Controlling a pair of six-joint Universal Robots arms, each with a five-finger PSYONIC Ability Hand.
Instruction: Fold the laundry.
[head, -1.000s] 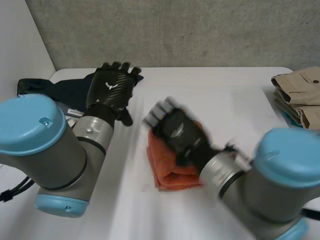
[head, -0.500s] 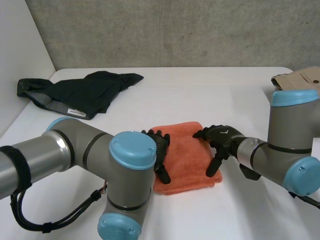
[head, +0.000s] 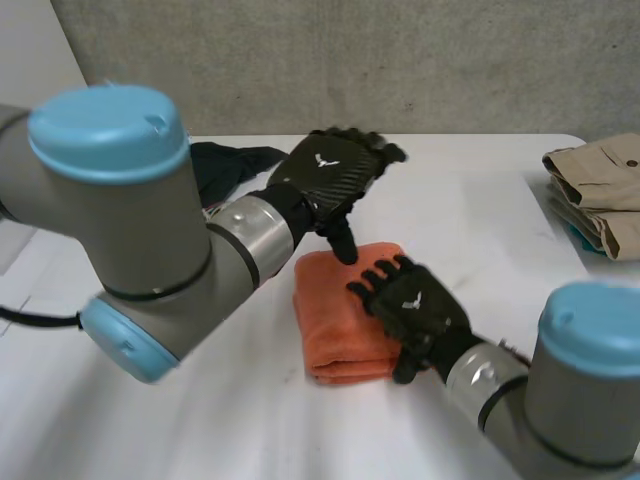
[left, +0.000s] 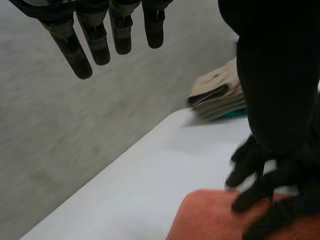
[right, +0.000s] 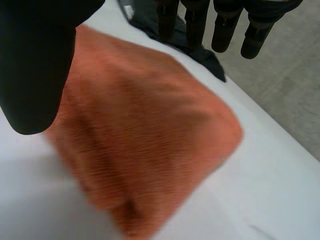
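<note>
Left hand (head: 330, 175) lifted off the towel (head: 335, 310) since last frame; right hand (head: 415, 305) slid over it. Towel lies folded on bench (head: 480, 200), under right fingers (right: 252, 35), below left thumb. Both hands' fingers straight, apart, holding nothing. Risk: right fingers drag top layer, undoing fold.

White table (head: 470, 200), folded orange towel (head: 325, 312), black garment (head: 218, 165), beige clothes stack (head: 600, 188)

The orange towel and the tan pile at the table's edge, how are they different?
The orange towel is one bright piece in the middle of the table; the tan pile is a pale stack of layers at its right edge. The open right hand is over the orange towel; no hand is near the tan pile. Both are folded.
</note>
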